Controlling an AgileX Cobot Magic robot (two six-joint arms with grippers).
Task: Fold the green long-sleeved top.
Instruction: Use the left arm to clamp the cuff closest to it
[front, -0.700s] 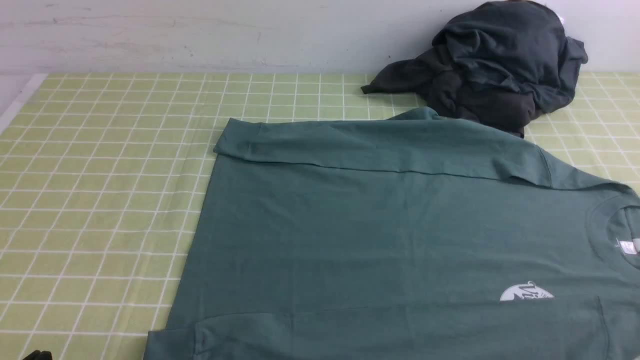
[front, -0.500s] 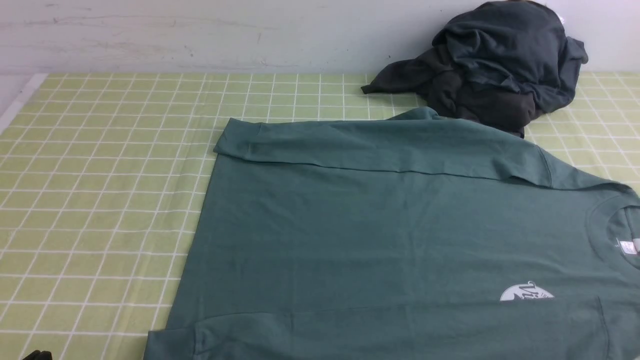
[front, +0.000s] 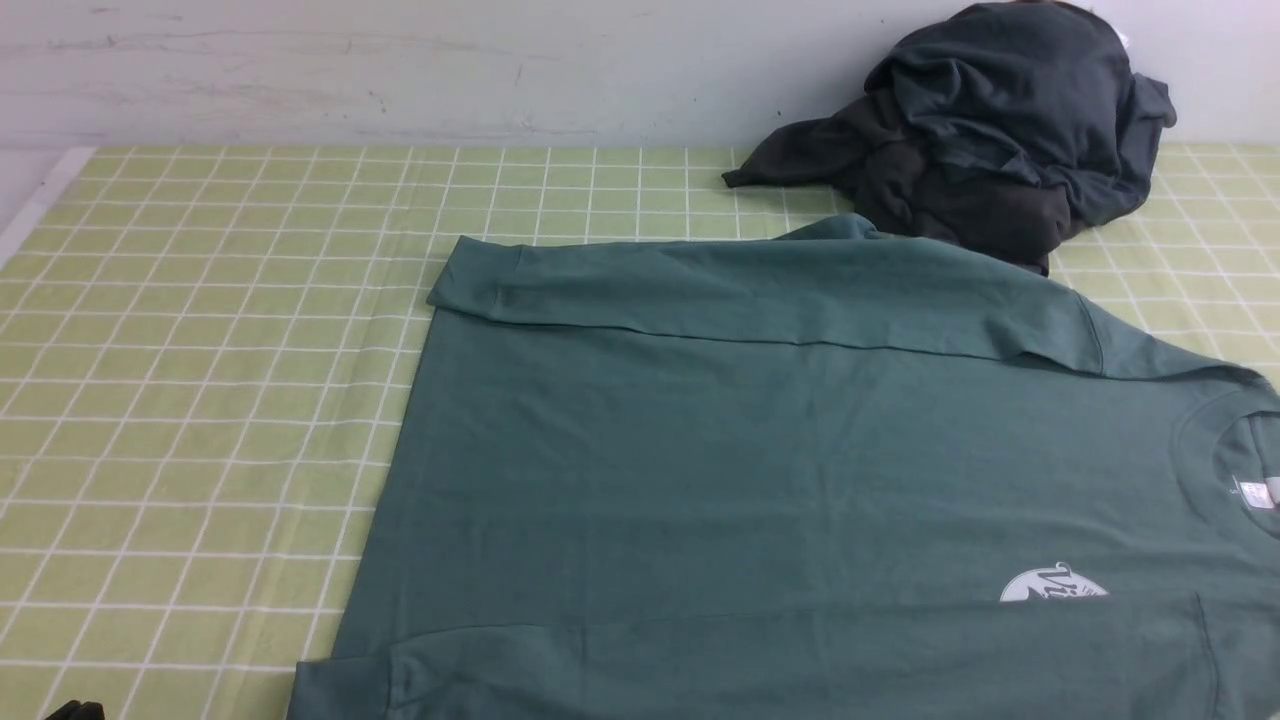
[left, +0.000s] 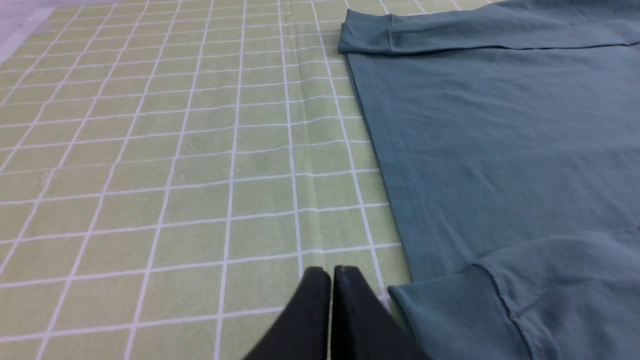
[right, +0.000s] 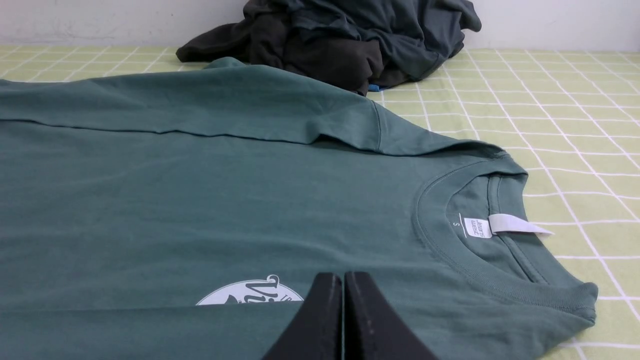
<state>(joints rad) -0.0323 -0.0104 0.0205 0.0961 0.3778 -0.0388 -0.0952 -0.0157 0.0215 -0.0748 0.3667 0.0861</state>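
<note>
— How far along is the green top (front: 760, 450)?
— It lies flat on the worktop (front: 200, 400), lower right of the front view. Its sleeves (front: 760, 290) look folded in, but the body folds remain. The left pincer (left: 331, 272) and right pincer (right: 343, 277) are pressed together, empty.

The green long-sleeved top (front: 760, 450) is coloured a dull, even teal-green, and no pattern is seen in it. Its chest logo (front: 1052, 585) is printed in white, and its neck label (right: 517, 225) is white too. The worktop (front: 200, 400) is covered in pale yellow-green, crossed by a grid of thin white lines. The heaped garments (front: 1000, 130) are coloured charcoal and dark navy-grey, and a small bright-blue scrap (right: 375, 88) is glimpsed at their edge. The wall (front: 400, 70) is painted off-white. The left gripper (left: 330, 271) and the right gripper (right: 343, 276) are finished in black.
</note>
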